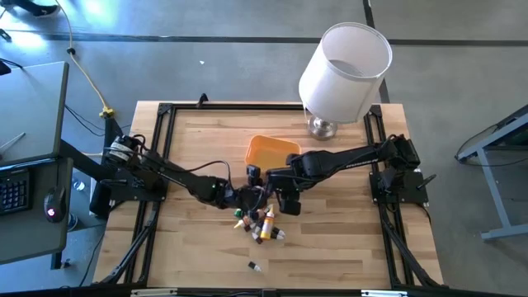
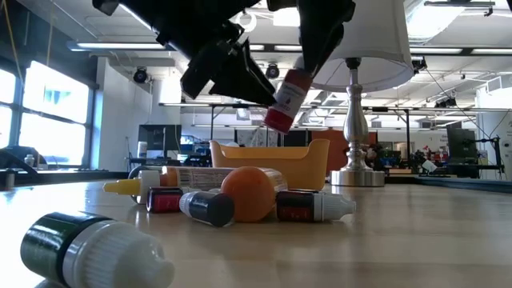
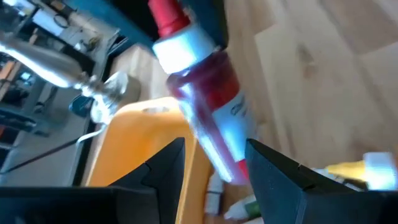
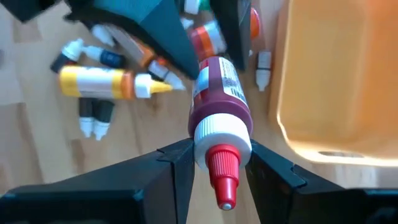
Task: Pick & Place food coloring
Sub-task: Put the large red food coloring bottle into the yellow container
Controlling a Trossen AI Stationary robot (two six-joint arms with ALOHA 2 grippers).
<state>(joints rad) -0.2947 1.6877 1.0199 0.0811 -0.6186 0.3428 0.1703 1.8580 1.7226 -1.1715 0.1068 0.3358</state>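
A red food coloring bottle (image 4: 214, 93) with a white collar and red cap hangs in the air beside the orange tray (image 1: 264, 148). My right gripper (image 4: 221, 149) is shut on its cap end. My left gripper (image 3: 214, 155) is open, with a finger on either side of the bottle's base (image 3: 227, 158); orange tray shows between one finger and the bottle. The other small bottles lie on their sides in a pile (image 1: 260, 223) on the wood just near of both grippers. One more bottle (image 1: 254, 266) lies alone near the front edge. My right gripper pinches the red bottle at its white collar (image 4: 222, 130), just below the red cap, between its two fingers (image 4: 177, 158). In the low view the gripper comes from above and the bottle (image 2: 286, 100) hangs tilted below it, base lowest, lifted clear of the table.
A table lamp (image 1: 342, 62) with a white shade stands at the far right, its metal foot (image 2: 358, 176) behind the tray (image 2: 312, 164). Black rails frame the wooden top. Bare wood lies left and right of the pile (image 2: 240, 196).
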